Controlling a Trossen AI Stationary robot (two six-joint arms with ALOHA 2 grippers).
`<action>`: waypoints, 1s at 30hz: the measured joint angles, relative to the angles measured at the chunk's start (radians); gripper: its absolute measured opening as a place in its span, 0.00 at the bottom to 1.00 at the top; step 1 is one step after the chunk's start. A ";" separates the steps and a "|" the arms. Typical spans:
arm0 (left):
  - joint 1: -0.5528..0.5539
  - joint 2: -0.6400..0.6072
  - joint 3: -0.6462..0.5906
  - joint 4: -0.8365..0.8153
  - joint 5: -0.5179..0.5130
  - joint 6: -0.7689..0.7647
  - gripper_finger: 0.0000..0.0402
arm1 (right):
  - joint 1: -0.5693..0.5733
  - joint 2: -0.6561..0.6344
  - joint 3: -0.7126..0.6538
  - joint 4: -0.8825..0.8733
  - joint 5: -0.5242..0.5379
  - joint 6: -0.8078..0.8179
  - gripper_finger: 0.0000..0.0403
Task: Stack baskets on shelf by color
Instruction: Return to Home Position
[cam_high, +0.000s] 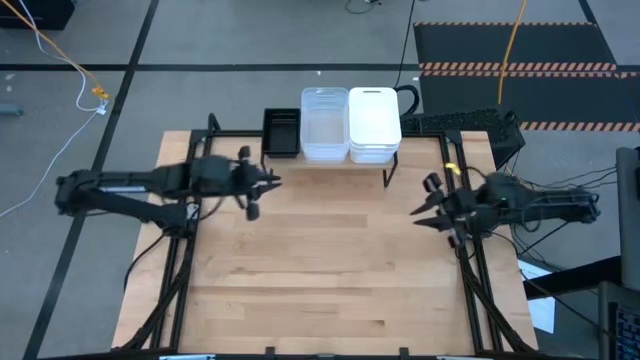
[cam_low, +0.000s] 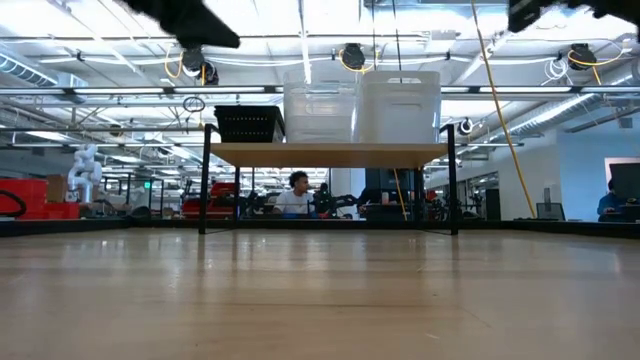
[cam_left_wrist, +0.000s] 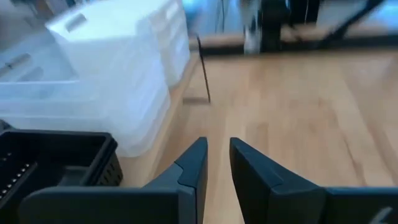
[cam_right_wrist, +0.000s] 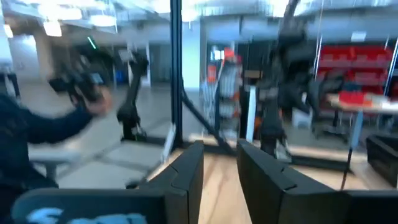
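We see the low light-wood plank shelf on thin black metal legs (cam_low: 330, 153) at the far edge of the large wooden tabletop (cam_high: 330, 270). It carries three stacks side by side: black mesh-sided baskets (cam_high: 282, 133) on the left, clear translucent plastic baskets (cam_high: 324, 125) in the middle and opaque white baskets (cam_high: 374, 125) on the right. Every basket we can see sits on the shelf, so we judge the sorting done, with only the arms' retreat left. The main risk, as we judge it, lies with the left gripper (cam_high: 265, 183), which hangs near the front of the black stack. A careless swing away could clip that stack or a shelf leg and jolt the taller clear and white stacks beside it. The right gripper (cam_high: 425, 200) hovers over the table's right side, well apart from the shelf, and threatens little. On both grippers the jaws stand a narrow gap apart, almost together, holding nothing and touching nothing.
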 joint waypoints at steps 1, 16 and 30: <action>-0.003 -0.049 -0.079 0.087 -0.001 0.000 0.18 | 0.000 -0.038 -0.024 0.013 -0.001 0.004 0.22; 0.090 -0.399 -0.717 0.592 0.008 -0.030 0.18 | -0.002 -0.197 -0.320 0.181 0.046 0.046 0.22; 0.199 -0.444 -0.815 0.617 0.192 -0.109 0.18 | -0.014 -0.198 -0.368 0.183 0.190 0.023 0.22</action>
